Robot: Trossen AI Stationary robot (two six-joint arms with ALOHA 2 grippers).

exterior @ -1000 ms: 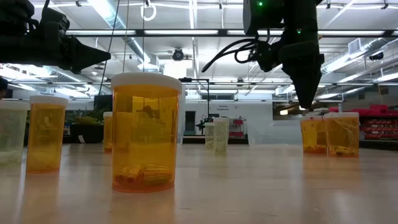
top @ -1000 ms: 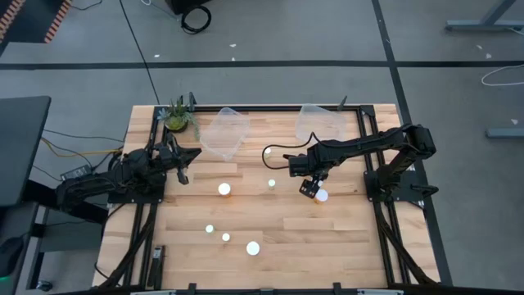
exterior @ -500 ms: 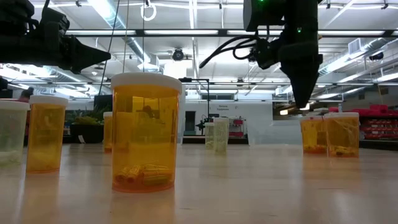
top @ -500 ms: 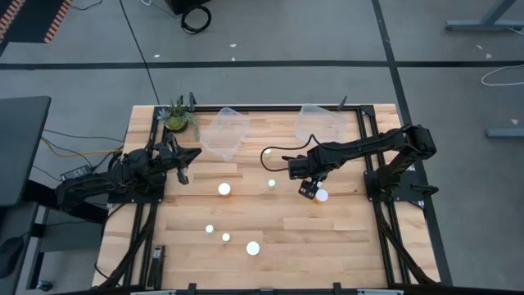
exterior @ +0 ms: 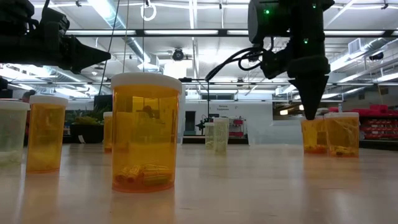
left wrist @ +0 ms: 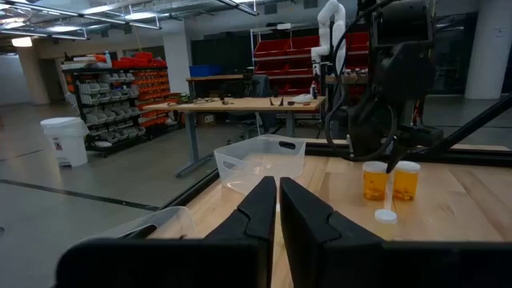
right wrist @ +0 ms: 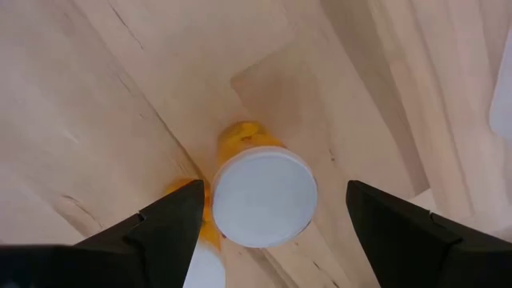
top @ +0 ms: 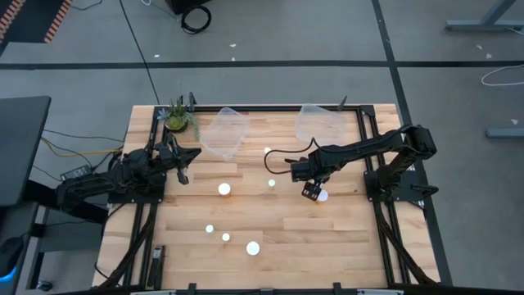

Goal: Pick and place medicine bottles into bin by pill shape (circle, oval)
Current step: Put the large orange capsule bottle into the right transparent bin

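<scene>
Several medicine bottles with white caps and amber bodies stand upright on the wooden table: at the middle [top: 224, 189], [top: 272, 183], [top: 268, 151] and toward the near edge [top: 210, 229], [top: 253, 247]. My right gripper [top: 311, 190] is open and points down over a pair of bottles [exterior: 314, 134], [exterior: 341, 134]. In the right wrist view [right wrist: 274, 188] its fingers stand on either side of one white cap [right wrist: 264, 198], above it. A second bottle [right wrist: 200, 240] is partly hidden behind one finger. My left gripper [top: 182, 168] is shut and empty, and waits at the table's left side.
Two clear plastic bins [top: 223, 131], [top: 319, 123] stand at the table's far side. A green potted plant [top: 177, 117] stands at the far left corner. A small clear bottle with a white cap [left wrist: 386, 215] stands near the pair of bottles.
My right gripper has come down a little over the pair of bottles at the table's right, still open. The bottles have kept still.
</scene>
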